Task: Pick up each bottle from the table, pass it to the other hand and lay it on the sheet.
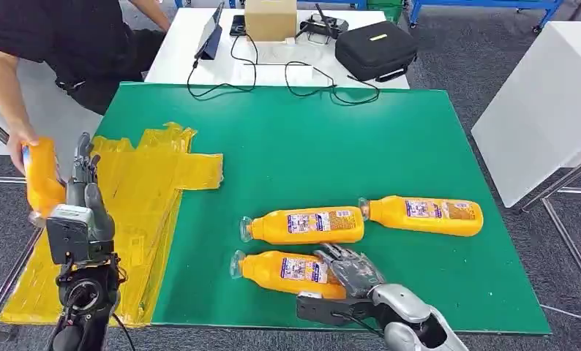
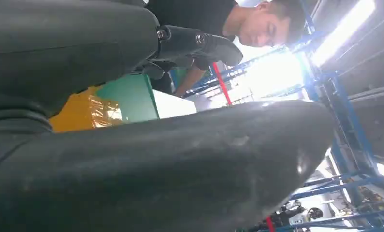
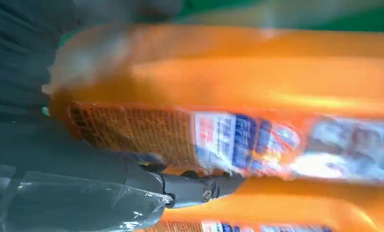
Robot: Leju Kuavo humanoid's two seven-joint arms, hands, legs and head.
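Note:
Three orange bottles lie on the green table: the nearest bottle, a middle bottle and a far-right bottle. My right hand is over the base end of the nearest bottle, fingers spread, one finger between it and the middle bottle. That bottle still lies flat. My left hand is raised above the yellow sheet, fingers up and apart, holding nothing; its thumb is close up. A person's hand holds a fourth orange bottle just left of my left hand.
The person in black stands at the table's far-left corner. Behind the green table, a white table carries a cardboard box, a black case, a tablet and cables. A white block stands to the right.

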